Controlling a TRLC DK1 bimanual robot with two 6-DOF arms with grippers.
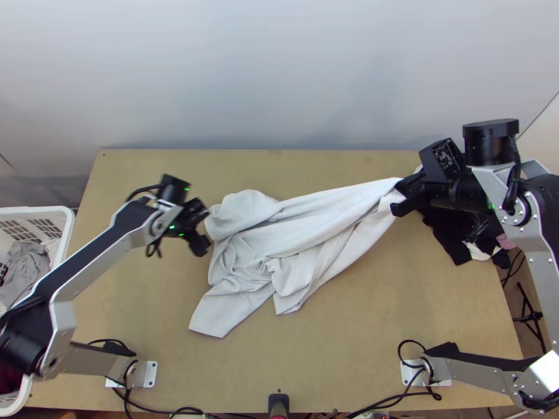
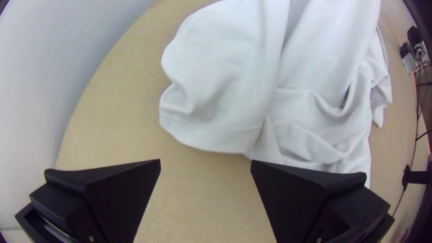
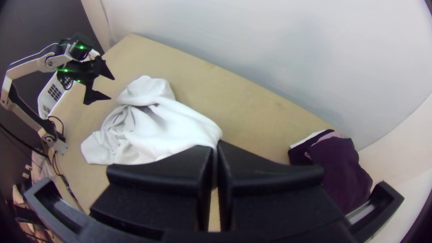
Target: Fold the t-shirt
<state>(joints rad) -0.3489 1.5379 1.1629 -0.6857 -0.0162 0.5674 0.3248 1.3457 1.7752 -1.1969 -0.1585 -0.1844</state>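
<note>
**Soft white t-shirt (image 1: 307, 237) bunched on the bench (image 1: 328, 349), one end pinched**

It should handle as light, limp cloth, likely to crease or slump rather than hold a shape, with little to break. The near flap (image 1: 227, 314) ends in a fairly straight edge lying flat, which looks an easy place to pinch. The middle folds (image 1: 241, 255) would be a poor hold, since several layers could come up together. Farther off, the rounded lobe (image 1: 244, 209) offers a loose edge beside the left end effector (image 1: 204, 229), whose fingers are wide apart with nothing between them. The right end effector (image 3: 216, 145) is closed on a gathered end; keeping that pinch while spreading the rest seems sensible.

As for looks, the shirt is plain white with grey shadows: flat and smooth at the near flap, crumpled through the middle, puffed at the far lobe. Long creases narrow towards the right end effector.
</note>
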